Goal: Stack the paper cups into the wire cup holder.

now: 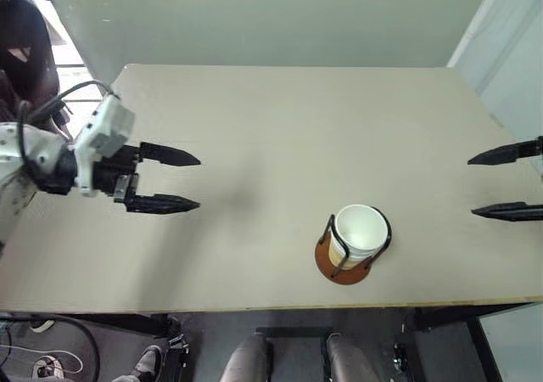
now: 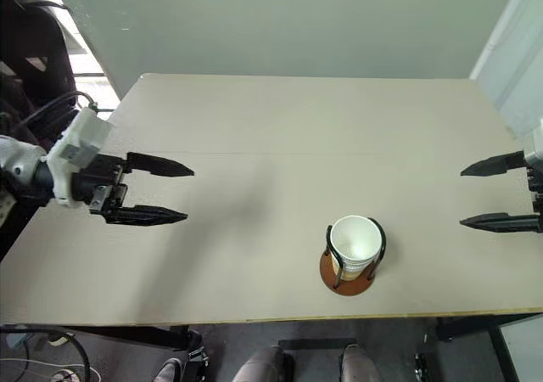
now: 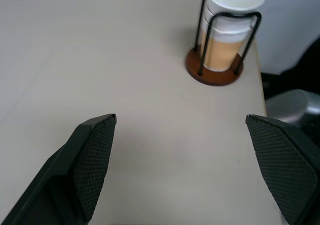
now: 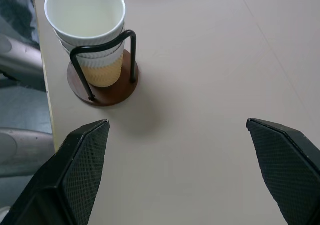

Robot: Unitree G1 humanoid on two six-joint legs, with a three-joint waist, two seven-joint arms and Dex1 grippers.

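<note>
A stack of paper cups [image 1: 360,233], white inside with rolled rims and tan on the lowest cup's side, sits nested inside the wire cup holder [image 1: 346,260]. The holder has a round rust-brown base and two thin black wire loops rising on either side of the stack. It stands on a pale beige counter [image 1: 280,127], close to the near edge and somewhat right of centre. The topmost cup rises above the wire loops, its mouth open upward. The left hand [image 1: 174,180] hovers over the counter's left side, well apart from the holder, its two black fingers spread wide and pointing toward the middle, holding nothing. The right hand [image 2: 492,193] reaches in at the counter's right edge, its fingers likewise spread wide and empty, pointing toward the middle.
</note>
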